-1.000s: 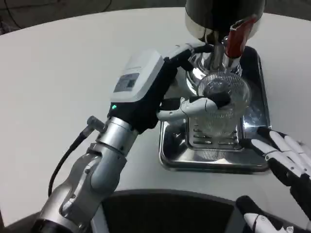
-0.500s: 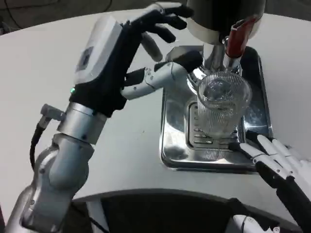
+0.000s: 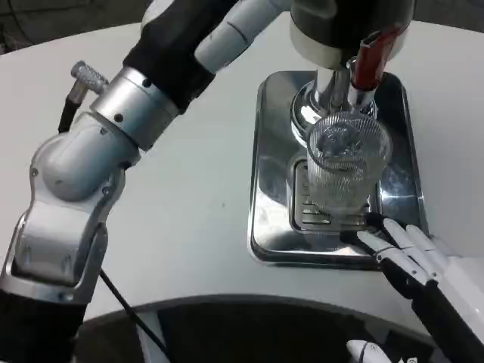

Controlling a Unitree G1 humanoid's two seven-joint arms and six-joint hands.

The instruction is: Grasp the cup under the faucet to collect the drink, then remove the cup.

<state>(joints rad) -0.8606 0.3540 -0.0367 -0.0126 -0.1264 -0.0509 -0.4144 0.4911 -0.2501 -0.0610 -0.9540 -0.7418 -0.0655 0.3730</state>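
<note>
Now the left arm has lifted away from the cup (image 3: 346, 168) and reaches up toward the top of the dispenser (image 3: 349, 26); the left hand (image 3: 240, 29) is mostly cut off by the frame edge, so I cannot tell how its fingers lie, perhaps it goes for the lever. The ribbed clear cup stands alone on the metal tray (image 3: 272, 174), under the faucet (image 3: 361, 72). At the right, the right hand (image 3: 423, 268) has come nearer the tray's front corner, fingers spread, holding nothing. Probably the filling step comes next.
</note>
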